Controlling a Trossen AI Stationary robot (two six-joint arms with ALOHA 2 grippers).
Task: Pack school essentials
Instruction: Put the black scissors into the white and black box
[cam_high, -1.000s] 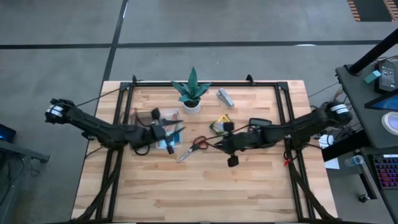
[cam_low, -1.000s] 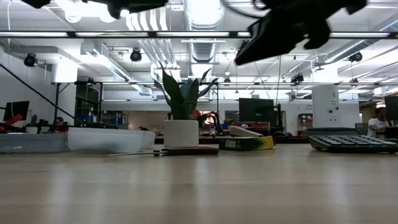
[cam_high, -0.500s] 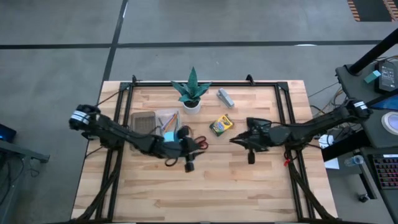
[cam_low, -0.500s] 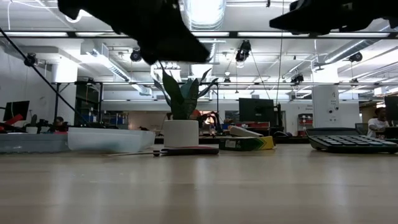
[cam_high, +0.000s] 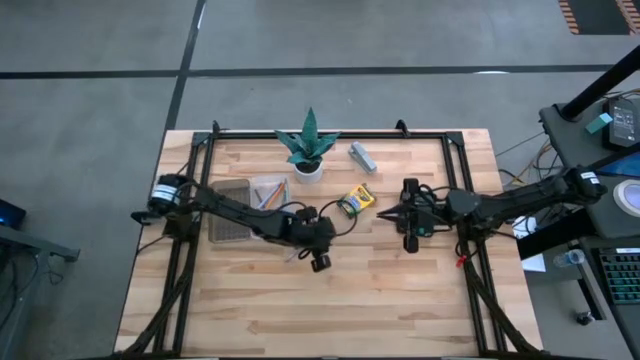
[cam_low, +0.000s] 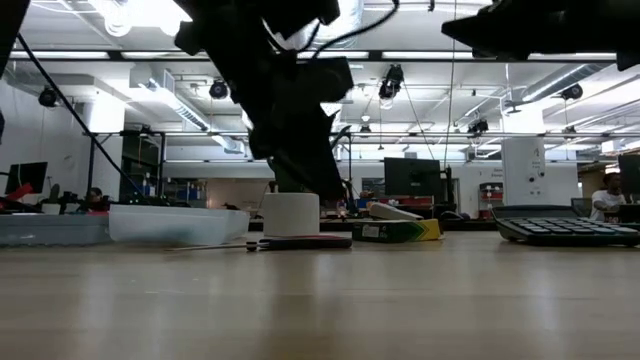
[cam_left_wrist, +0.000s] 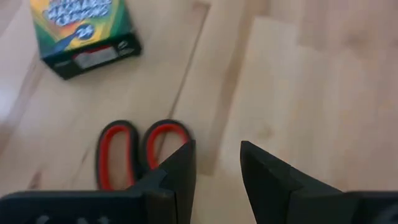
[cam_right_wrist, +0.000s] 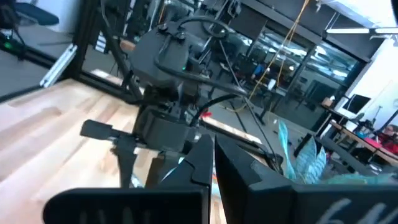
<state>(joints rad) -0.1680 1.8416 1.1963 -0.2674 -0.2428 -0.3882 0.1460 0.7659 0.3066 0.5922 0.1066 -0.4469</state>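
The red-handled scissors (cam_left_wrist: 142, 155) lie flat on the wood, showing as a thin line in the low view (cam_low: 290, 242). My left gripper (cam_left_wrist: 217, 155) is open and hovers just beside the red handle loops, its arm (cam_low: 290, 110) reaching down in front of the plant pot. In the high view the left gripper (cam_high: 325, 232) covers the handles. The yellow-green crayon box (cam_high: 354, 200) lies flat just beyond (cam_left_wrist: 84, 28). A clear tray (cam_high: 250, 193) holds pencils. My right gripper (cam_high: 385, 214) is shut and waits in the air right of the crayon box.
A green plant in a white pot (cam_high: 308, 152) stands behind the tray and box. A grey oblong object (cam_high: 362, 156) lies near the far edge. A dark keyed device (cam_low: 565, 230) sits on the right. Bare wood spreads across the near half of the table (cam_high: 320, 310).
My left gripper has swung from over the clear tray toward the table's right and near side and come down over the scissors. My right arm has drawn back toward the table's right edge, away from the scissors and crayon box. No object has moved.
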